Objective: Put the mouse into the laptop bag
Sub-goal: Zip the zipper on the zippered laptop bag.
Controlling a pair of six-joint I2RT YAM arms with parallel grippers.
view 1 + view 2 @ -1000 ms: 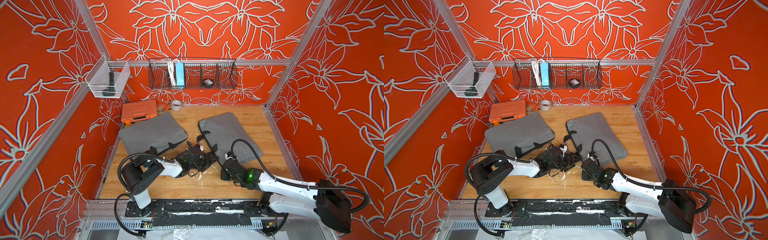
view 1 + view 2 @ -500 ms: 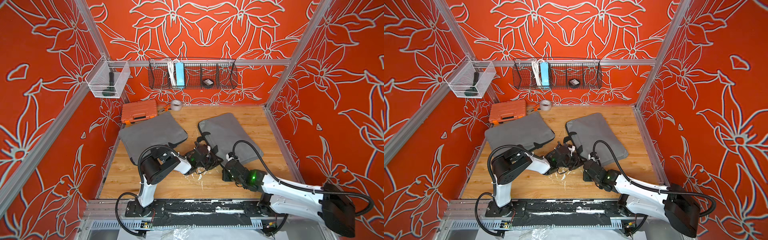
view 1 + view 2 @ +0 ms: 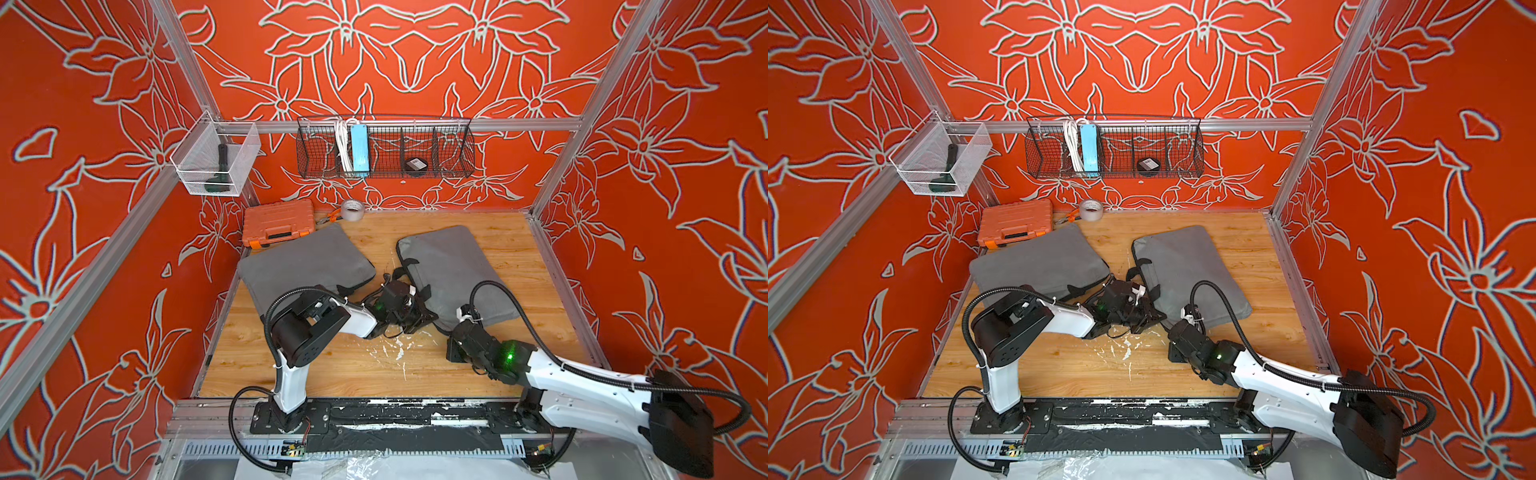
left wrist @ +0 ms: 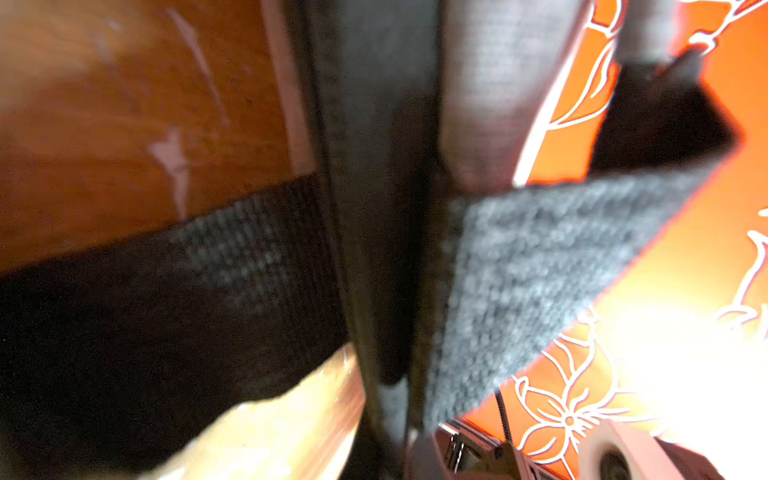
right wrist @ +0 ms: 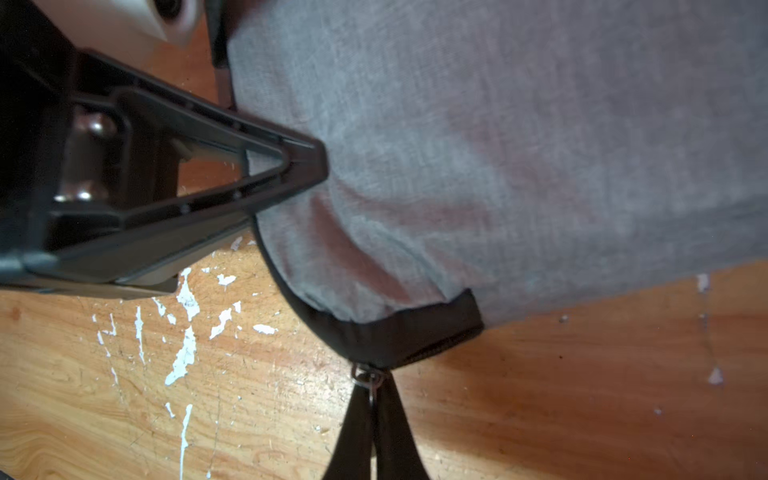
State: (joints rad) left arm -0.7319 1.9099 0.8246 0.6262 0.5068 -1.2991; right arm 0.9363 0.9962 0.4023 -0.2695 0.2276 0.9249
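Observation:
The grey laptop bag [image 3: 453,266] [image 3: 1187,266] lies flat on the right half of the wooden table, black handles towards the middle. My left gripper [image 3: 419,316] [image 3: 1148,318] is at its near left edge, by the handles. In the left wrist view the left gripper [image 4: 395,415] is shut on the bag's edge, with grey fabric [image 4: 540,270] and a black strap [image 4: 208,270] filling the picture. My right gripper [image 3: 455,328] [image 5: 372,386] is shut on the zipper pull [image 5: 368,379] at the bag's near corner. I cannot make out the mouse in any view.
A second grey bag [image 3: 307,266] lies to the left, with an orange case [image 3: 277,222] and a tape roll [image 3: 352,210] behind it. A wire basket [image 3: 384,147] on the back wall holds a blue strip and a small black labelled object [image 3: 415,164]. A clear bin [image 3: 216,164] hangs at left.
My left gripper has barely moved at the right bag's edge and gone from open to shut on it. The right gripper has kept its hold and barely moved.

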